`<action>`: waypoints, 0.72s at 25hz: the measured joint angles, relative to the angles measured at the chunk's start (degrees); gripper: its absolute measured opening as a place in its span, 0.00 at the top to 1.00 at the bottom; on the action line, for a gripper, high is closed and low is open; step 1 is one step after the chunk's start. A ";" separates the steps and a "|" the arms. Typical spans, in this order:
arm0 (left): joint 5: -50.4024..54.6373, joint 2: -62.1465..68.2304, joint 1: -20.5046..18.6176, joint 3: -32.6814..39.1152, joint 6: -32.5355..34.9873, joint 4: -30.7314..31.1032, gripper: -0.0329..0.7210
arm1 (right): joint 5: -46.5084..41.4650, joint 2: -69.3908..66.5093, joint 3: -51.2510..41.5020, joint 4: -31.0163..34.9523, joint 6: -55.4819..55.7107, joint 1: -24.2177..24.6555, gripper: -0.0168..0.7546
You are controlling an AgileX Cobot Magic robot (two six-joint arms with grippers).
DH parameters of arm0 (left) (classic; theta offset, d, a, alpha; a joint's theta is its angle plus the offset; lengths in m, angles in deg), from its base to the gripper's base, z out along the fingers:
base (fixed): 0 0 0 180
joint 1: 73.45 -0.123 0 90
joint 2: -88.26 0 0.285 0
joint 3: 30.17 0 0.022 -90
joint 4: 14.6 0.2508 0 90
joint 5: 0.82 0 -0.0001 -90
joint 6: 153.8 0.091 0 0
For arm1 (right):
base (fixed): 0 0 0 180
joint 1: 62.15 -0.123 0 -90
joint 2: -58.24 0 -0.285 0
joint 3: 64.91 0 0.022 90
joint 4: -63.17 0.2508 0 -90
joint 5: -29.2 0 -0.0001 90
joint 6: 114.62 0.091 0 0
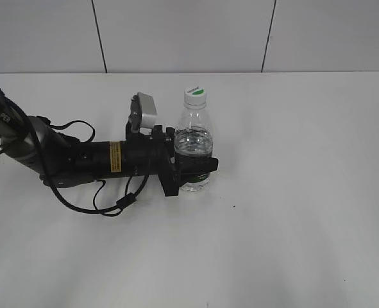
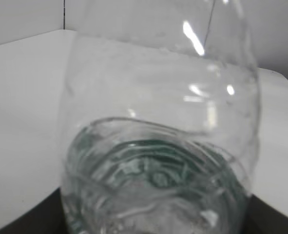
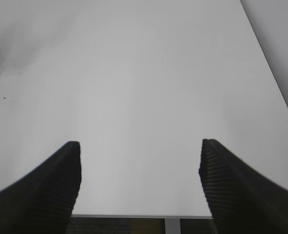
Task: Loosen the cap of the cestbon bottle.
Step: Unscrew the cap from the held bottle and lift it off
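From the outside camera, you've got the bottle (image 1: 193, 141) standing upright near the middle of the white bench (image 1: 292, 212), with water partway up and the cap (image 1: 195, 96) seated on top, green patch showing. Your left arm (image 1: 93, 159) lies low across the bench from the left edge, and your left hand (image 1: 195, 168) is clamped around the lower body of the bottle. A grey wrist camera (image 1: 144, 110) sticks up just left of the bottle's shoulder. Your right arm doesn't show in this view.

Over to the left wrist: the bottle (image 2: 158, 136) fills nearly the whole picture, clear ribbed plastic up close, green showing through the water at the bottom. You can see the dark fingers themselves in the lower corners here.

Now the right wrist: your right hand (image 3: 140, 183) hangs over bare bench (image 3: 144, 73), its two dark ribbed fingers (image 3: 51, 190) spread wide apart with nothing between them. No bottle between them, just white surface running to the far edge.
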 joint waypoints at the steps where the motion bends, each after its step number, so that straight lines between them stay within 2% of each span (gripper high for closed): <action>1: 0.00 0.00 0.00 0.00 0.00 0.00 0.42 | 0.00 0.00 0.00 0.00 0.00 0.00 0.23; 7: 0.00 0.00 0.00 0.00 0.00 0.05 0.42 | 1.97 -2.07 1.50 2.46 -2.00 0.00 0.23; 12: 0.00 0.00 0.00 0.00 0.00 0.05 0.42 | 4.11 -14.46 7.15 6.96 -8.90 0.00 0.23; 18: -0.19 0.11 0.00 0.00 0.00 0.01 0.42 | 4.47 -32.94 17.66 9.99 -9.88 0.00 0.23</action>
